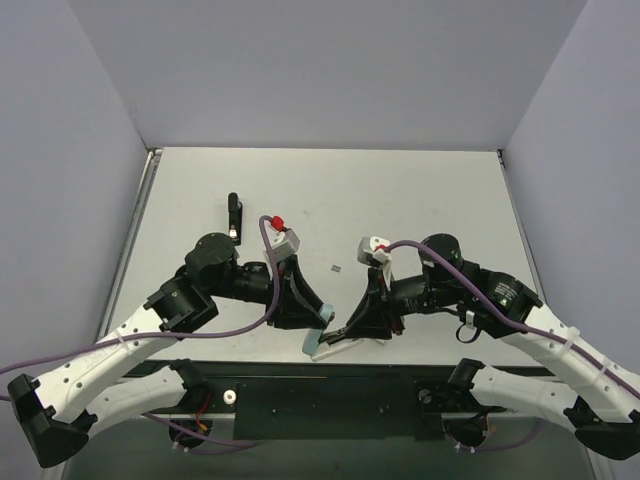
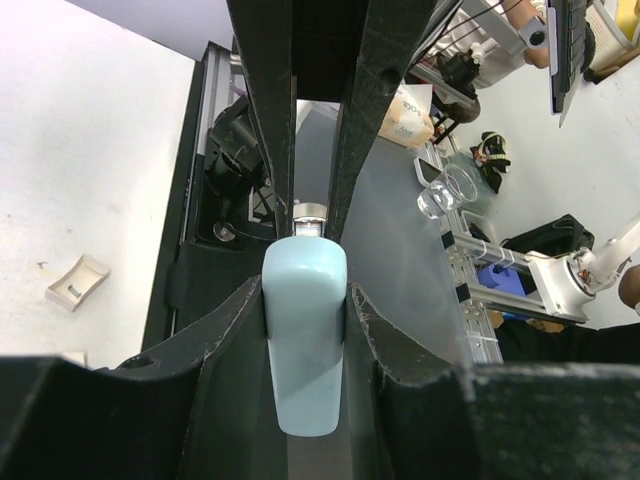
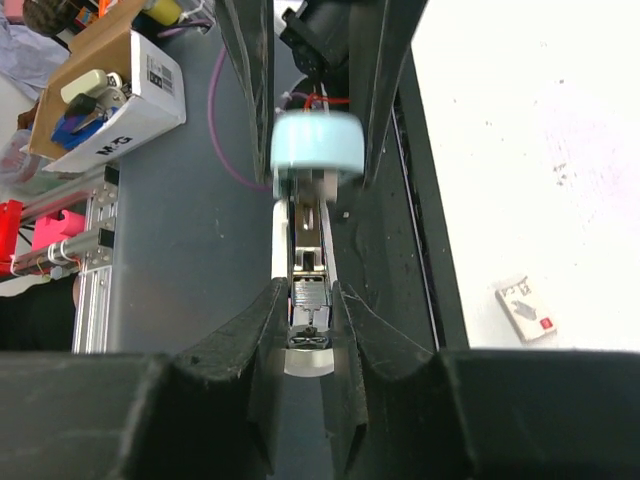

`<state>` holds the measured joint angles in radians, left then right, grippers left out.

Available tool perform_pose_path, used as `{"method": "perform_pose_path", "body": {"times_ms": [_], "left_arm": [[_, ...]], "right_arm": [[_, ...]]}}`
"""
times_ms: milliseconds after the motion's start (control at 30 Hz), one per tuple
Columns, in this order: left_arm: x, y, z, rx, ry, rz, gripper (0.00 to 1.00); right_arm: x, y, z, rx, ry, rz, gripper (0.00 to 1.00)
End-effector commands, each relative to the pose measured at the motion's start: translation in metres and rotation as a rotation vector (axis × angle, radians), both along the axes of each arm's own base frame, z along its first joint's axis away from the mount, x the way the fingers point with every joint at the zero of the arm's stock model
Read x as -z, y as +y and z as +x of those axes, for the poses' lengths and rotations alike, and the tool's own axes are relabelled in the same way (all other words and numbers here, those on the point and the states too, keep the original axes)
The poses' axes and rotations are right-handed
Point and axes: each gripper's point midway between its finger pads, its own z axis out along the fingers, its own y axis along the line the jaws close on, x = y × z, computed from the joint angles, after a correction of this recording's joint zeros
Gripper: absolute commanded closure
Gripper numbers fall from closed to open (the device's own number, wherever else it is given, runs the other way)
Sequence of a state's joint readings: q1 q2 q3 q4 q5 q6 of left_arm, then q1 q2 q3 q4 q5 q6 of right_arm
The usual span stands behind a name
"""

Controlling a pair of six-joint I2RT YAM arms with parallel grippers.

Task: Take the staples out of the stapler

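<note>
A light blue and white stapler (image 1: pixel 326 343) is held open between both grippers, off the table at its near edge. My left gripper (image 1: pixel 318 318) is shut on the stapler's light blue top cover (image 2: pixel 305 335), which fills the gap between its black fingers (image 2: pixel 232 340). My right gripper (image 1: pixel 362 322) is shut on the stapler's metal magazine (image 3: pixel 310 290), whose open channel runs away from the fingers. The blue cover end (image 3: pixel 318 145) shows blurred beyond it. I cannot tell whether staples lie in the channel.
A black oblong object (image 1: pixel 234 218) lies on the table at the back left. A tiny dark bit (image 1: pixel 336 269) lies mid-table. A small white piece (image 2: pixel 77 282) and a small white tag with a red mark (image 3: pixel 527 308) lie on the table. Grey walls enclose three sides.
</note>
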<state>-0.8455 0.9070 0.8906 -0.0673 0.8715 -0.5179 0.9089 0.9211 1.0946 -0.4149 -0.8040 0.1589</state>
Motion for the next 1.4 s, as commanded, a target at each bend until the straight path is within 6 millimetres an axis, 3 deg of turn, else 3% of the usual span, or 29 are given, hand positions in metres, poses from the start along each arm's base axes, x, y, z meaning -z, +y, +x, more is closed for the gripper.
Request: {"method": "perform_pose_path", "body": {"times_ms": [0,167,367,500,667,767,900,1033,1133,1233,1367], "left_arm": [[-0.064,0.006,0.002,-0.060,-0.153,-0.173,1.00],[-0.064,0.004,0.004,-0.059,-0.142,-0.173,1.00],[-0.056,0.005,0.009,-0.094,-0.139,-0.148,1.00],[-0.049,0.006,0.012,-0.121,-0.133,-0.111,1.00],[-0.042,0.007,0.020,-0.164,-0.147,-0.076,1.00],[-0.035,0.007,0.031,-0.216,-0.140,-0.041,1.00],[-0.031,0.008,0.048,-0.316,-0.145,-0.011,1.00],[-0.026,0.007,0.062,-0.380,-0.144,0.014,1.00],[-0.023,0.006,0.072,-0.421,-0.153,0.029,1.00],[-0.016,0.001,0.081,-0.437,-0.152,0.052,1.00],[-0.009,-0.003,0.097,-0.482,-0.160,0.092,1.00]], "right_arm": [[0.015,-0.007,-0.005,0.030,0.010,-0.010,1.00],[0.003,-0.007,-0.003,0.061,0.005,0.025,1.00],[-0.016,-0.008,0.009,0.128,-0.044,0.049,0.67],[-0.027,-0.011,0.021,0.189,-0.094,0.044,0.59],[-0.039,-0.014,0.042,0.293,-0.146,0.033,0.57],[-0.043,-0.014,0.057,0.373,-0.155,0.026,0.58],[-0.033,-0.009,0.073,0.453,-0.127,-0.001,0.67],[-0.011,-0.001,0.094,0.549,-0.096,-0.011,0.83],[-0.003,0.004,0.113,0.636,-0.095,-0.005,1.00],[0.018,0.009,0.129,0.686,-0.087,-0.044,1.00],[0.026,0.018,0.144,0.715,-0.093,-0.020,1.00]]}}
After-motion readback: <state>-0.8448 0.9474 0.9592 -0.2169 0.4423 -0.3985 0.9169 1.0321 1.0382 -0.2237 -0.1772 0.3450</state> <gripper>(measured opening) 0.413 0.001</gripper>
